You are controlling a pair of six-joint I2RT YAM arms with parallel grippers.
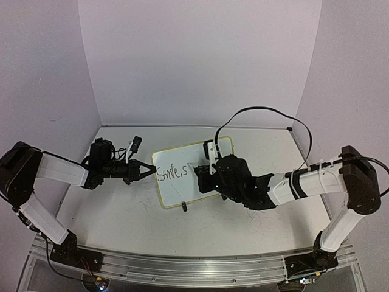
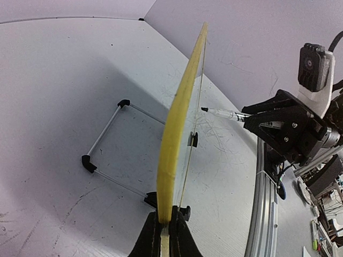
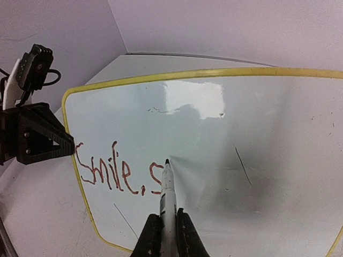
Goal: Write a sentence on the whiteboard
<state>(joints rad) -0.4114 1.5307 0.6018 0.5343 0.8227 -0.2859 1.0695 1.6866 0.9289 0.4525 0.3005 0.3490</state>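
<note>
Your right gripper [image 3: 168, 227] is clamped on the marker [image 3: 168, 187]. The marker tip touches the whiteboard [image 3: 257, 134] right after "Smile, s", which is all of the sentence [image 3: 115, 171] you can read. Your left gripper [image 2: 165, 227] pinches the board's left edge. The board stands tilted on the table [image 1: 243, 213], with a thin wire stand [image 2: 104, 130] behind it. The 2 grippers face each other across the words. A black cable [image 1: 261, 111] loops over your right arm, which reaches in low from the right. Your left arm bends in from the left.
</note>
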